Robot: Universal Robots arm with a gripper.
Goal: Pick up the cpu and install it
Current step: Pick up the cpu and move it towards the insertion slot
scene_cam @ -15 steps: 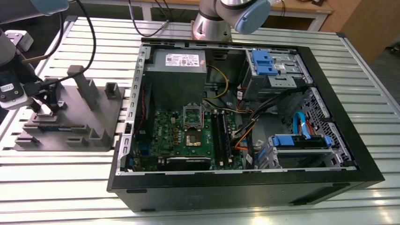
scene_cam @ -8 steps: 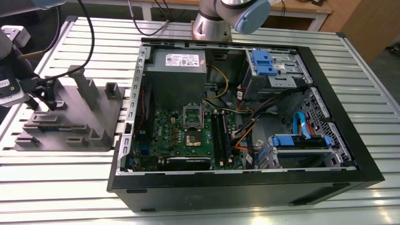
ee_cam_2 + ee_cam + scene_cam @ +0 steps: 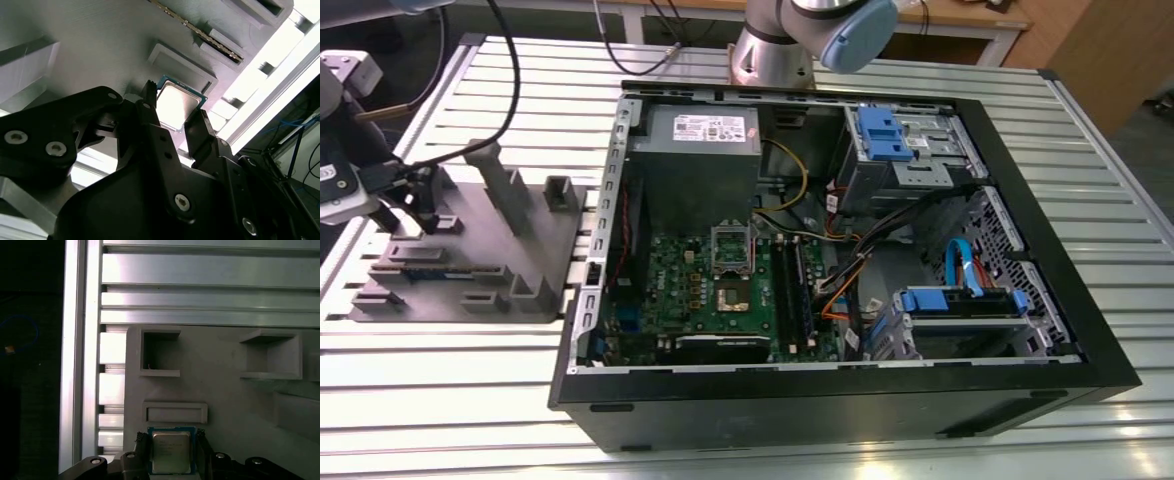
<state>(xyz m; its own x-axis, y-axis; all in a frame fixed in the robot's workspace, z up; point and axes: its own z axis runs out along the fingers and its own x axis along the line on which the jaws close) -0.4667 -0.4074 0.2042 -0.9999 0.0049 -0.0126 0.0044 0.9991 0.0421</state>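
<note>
In both wrist views the cpu [image 3: 171, 451] [image 3: 177, 105] is a small square chip with a shiny silver top and a thin teal rim. It lies flat just over the grey parts holder [image 3: 225, 385], beside a raised rectangular pocket. My gripper [image 3: 171, 447] [image 3: 175, 107] has one black finger against each of two opposite edges of the chip, shut on it. In the exterior view the gripper [image 3: 430, 212] is at the holder [image 3: 467, 260] on that view's left, and the chip is a small bright patch between its fingertips.
The open computer case [image 3: 854, 400] lies to the exterior view's right of the holder, with the green motherboard [image 3: 720, 290] inside and its socket [image 3: 731, 292] near the middle. A grey power-supply box [image 3: 700, 135], cables and blue drive brackets [image 3: 961, 300] fill the case. Slatted aluminium table [image 3: 454, 400] lies underneath.
</note>
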